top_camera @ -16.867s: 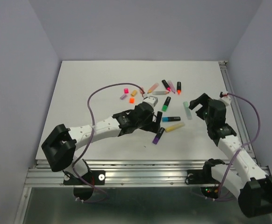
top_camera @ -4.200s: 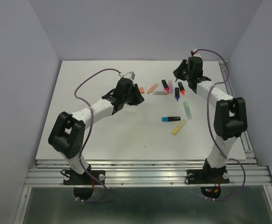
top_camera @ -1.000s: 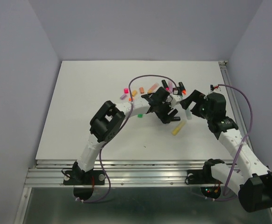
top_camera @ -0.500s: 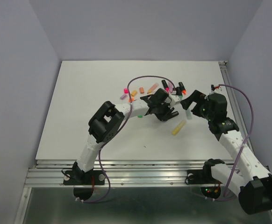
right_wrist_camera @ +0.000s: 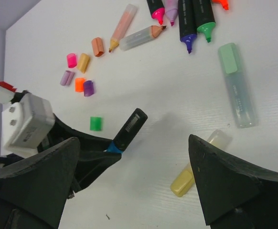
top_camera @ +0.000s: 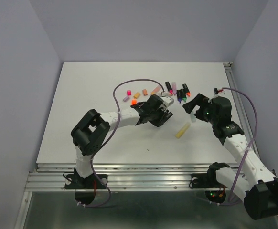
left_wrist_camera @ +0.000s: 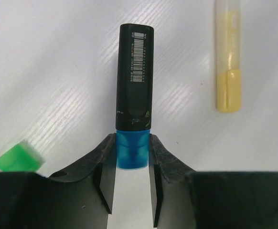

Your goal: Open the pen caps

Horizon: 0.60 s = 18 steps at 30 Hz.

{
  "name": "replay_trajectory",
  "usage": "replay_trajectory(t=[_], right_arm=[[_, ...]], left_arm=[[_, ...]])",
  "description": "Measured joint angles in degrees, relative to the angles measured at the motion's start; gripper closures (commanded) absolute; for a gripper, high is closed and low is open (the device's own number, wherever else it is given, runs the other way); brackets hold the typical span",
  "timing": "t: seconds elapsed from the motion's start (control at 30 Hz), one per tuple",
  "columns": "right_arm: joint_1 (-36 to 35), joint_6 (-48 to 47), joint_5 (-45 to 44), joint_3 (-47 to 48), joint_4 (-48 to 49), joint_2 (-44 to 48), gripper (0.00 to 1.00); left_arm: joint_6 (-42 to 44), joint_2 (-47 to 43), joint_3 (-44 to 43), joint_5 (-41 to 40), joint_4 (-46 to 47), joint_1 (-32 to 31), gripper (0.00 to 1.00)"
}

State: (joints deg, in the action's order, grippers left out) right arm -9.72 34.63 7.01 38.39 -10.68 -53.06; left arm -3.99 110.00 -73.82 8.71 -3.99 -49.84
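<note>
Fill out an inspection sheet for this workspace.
Surface: white table, only pens and caps on it.
Job's things: blue cap on black pen; yellow pen and mint pen capped; loose caps beside uncapped pens.
Clutter: nothing seen.
Grippers: left gripper shut on blue cap; right gripper open, empty.
Cables: purple cables loop off both arms, no snag seen.
Surroundings: plain walls, metal rail at near edge.
</note>
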Motion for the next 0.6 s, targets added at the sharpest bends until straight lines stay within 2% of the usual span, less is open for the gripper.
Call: replay_trajectory(t=[0.2,0.33,0.6], right_arm=[[0.0,6.8,7.8,-3.9,9.0,1.1,0.00],[0.0,13.2,14.0,-7.8,17.4,1.2,0.00],[-6.7,16.2,12.7,-8.1,22.1,1.9,0.00]], left_arm=[[-8.1,-15.8,10.5,-0.1,9.9,0.0,1.00],[-11.3,-22.0,13.8,0.5,14.6,-0.1,1.00],[-14.7,-23.9,15.8,2.7,16.7,-0.7,1.00]])
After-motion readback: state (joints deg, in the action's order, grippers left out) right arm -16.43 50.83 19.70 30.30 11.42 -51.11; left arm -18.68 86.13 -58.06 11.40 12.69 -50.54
